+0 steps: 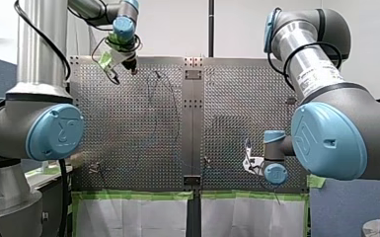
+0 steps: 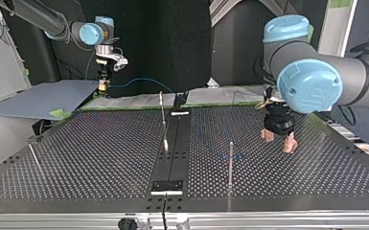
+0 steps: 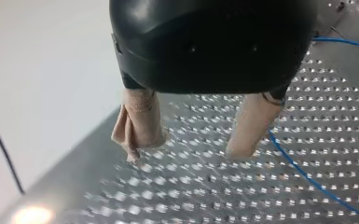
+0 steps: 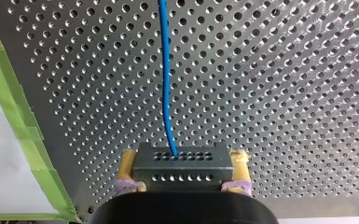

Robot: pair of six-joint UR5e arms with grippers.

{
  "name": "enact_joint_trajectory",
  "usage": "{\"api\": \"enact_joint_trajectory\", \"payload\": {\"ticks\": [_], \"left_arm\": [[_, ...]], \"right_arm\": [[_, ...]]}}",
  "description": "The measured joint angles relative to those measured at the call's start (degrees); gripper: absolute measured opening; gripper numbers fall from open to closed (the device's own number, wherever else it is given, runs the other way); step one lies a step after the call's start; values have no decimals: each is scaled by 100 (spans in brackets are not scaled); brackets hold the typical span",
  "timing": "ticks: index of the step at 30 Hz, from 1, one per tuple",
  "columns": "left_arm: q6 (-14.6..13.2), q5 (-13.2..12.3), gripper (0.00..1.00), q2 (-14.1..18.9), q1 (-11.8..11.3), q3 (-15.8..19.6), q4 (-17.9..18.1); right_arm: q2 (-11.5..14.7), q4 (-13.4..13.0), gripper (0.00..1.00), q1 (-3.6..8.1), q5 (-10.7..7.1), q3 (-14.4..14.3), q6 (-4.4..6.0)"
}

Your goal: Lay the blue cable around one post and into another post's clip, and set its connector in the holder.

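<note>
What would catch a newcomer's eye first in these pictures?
Most striking is the blue cable running over the perforated table from a dark connector clamped in my right hand. Next, my left hand hangs open close to the table, its beige pads apart, the cable passing beside one of them.

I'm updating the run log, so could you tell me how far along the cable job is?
The loop around one post looks finished. In hand: my right gripper clamps the connector, the blue cable trailing from it. My left gripper is open just over the table, beside the cable. Left: clipping, seating the connector.
</note>
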State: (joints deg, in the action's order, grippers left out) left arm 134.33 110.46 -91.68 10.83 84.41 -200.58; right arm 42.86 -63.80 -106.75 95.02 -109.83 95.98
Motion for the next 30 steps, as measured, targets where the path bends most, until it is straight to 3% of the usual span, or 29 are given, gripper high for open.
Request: {"api": "enact_joint_trajectory", "payload": {"ticks": [5, 8, 18, 30], "left_arm": [[-229, 205, 100, 230, -19, -15, 117], [-376, 174, 100, 377, -24, -62, 209], [-899, -302, 100, 797, 2, -473, -58], [-1526, -893, 100, 543, 119, -646, -568]], "right_arm": [[0, -2, 2, 1, 0, 6, 24], [0, -2, 2, 6, 0, 8, 32], [0, -2, 2, 9, -6, 41, 58], [0, 27, 2, 9, -9, 66, 63]]}}
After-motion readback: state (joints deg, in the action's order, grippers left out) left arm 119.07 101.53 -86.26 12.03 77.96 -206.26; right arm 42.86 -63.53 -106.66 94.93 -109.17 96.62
